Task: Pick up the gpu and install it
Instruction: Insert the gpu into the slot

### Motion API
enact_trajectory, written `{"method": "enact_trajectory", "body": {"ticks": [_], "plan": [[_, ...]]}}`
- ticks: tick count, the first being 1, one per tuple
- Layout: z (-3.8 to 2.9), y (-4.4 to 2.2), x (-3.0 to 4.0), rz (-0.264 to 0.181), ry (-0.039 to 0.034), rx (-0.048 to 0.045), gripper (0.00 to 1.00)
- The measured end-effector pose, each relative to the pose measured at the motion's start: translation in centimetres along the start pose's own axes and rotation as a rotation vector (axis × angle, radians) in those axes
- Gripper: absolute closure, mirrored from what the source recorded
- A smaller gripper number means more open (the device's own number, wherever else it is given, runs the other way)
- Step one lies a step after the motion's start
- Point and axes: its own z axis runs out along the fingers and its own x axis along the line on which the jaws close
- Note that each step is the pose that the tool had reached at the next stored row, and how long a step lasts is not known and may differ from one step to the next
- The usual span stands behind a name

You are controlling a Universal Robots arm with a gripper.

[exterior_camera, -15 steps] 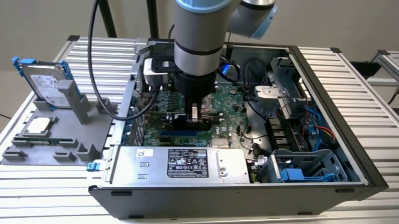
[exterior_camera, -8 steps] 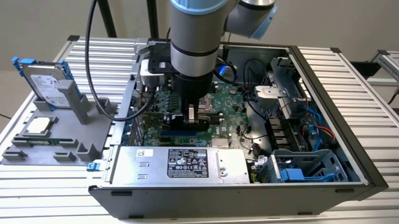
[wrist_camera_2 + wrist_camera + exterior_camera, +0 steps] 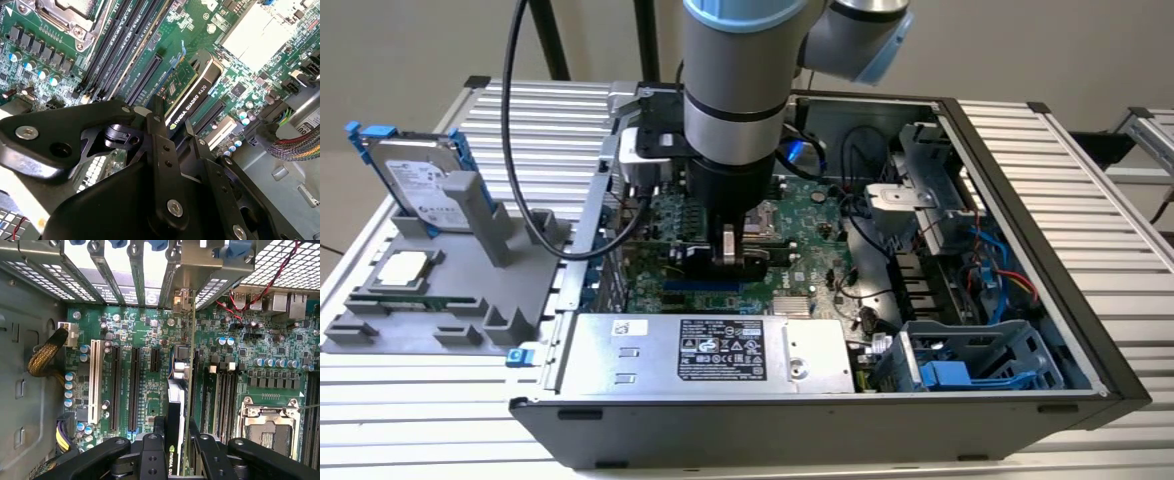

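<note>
The slatted bench [image 3: 1067,150] carries one open computer case [image 3: 1014,380] and, well apart toward the exterior view's left, one grey holder tray [image 3: 400,330]. Inside the case walls, cables and drive cage crowd the motherboard [image 3: 150,335]. The tool [image 3: 172,131] is pinching one gpu [image 3: 192,95], upright on edge at a motherboard slot, between neighbouring slots [image 3: 134,385].

In the exterior view the motherboard [image 3: 814,250] is being hidden in part by the arm [image 3: 736,90], whose upper length is being cut off. In both wrist views the gpu's [image 3: 192,97] near end is being covered by the gripper [image 3: 172,137].
</note>
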Motion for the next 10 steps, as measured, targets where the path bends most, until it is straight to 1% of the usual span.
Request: {"method": "enact_trajectory", "body": {"ticks": [10], "plan": [[0.33,0.01,0.02,0.000,0.0003,-0.0003,1.00]]}}
